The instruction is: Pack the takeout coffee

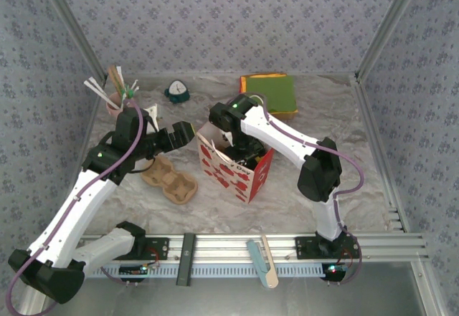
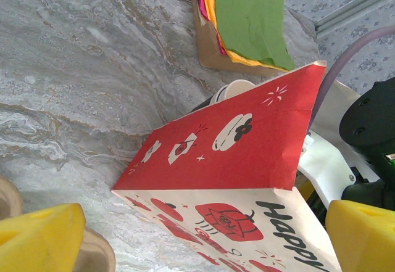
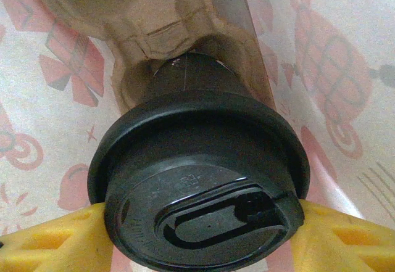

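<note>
Right gripper (image 3: pixel 197 235) clenches lidded coffee cup (image 3: pixel 197 155), seated in cardboard carrier (image 3: pixel 154 19) inside red paper bag (image 1: pixel 247 176) at desk (image 1: pixel 351 144) centre. Left gripper (image 1: pixel 184 132) hangs released, empty, just beside bag's left wall.

Unlidded cup (image 2: pixel 237 87) mostly behind bag (image 2: pixel 247 142)

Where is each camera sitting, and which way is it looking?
Top: above and behind the arms, looking down at the table; both arms show, left gripper beside the bag, right arm reaching in.
Left wrist: on the left arm, facing the bag's side, an open cup peeking past it; its yellow fingers at the bottom corners.
Right wrist: inside the bag, looking down on the lidded cup in a carrier; the right gripper grips its lid.
Shared: top and left wrist both show bag and napkins.
</note>
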### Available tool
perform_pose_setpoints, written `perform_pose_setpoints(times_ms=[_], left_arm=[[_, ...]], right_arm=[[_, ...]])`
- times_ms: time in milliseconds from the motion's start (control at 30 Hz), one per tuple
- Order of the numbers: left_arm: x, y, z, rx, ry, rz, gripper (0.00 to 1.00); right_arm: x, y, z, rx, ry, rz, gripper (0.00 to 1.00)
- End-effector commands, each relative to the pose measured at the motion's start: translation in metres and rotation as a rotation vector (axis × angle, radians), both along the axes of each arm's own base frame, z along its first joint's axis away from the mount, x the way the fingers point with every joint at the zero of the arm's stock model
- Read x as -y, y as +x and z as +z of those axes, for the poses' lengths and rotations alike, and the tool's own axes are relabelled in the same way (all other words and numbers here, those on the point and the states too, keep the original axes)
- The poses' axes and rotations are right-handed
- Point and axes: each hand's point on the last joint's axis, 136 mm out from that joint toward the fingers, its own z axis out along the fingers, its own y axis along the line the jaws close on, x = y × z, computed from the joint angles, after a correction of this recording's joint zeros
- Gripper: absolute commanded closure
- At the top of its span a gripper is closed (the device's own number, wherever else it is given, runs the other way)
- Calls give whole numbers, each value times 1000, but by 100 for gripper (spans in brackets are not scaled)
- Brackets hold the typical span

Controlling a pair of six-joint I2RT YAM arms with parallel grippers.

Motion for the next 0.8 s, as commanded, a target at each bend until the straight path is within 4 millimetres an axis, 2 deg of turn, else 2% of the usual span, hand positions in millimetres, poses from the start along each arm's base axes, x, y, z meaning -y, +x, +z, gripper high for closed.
perform_pose_setpoints(times_ms=[0,767], left_arm=[[-2,-5,3,5,-10,-2,0],[-2,-6,5,9,-14,-3,0]], right_arm=[[4,-3,-3,-17,-18,15,32],[2,-3,-14,-19,-12,16,32]])
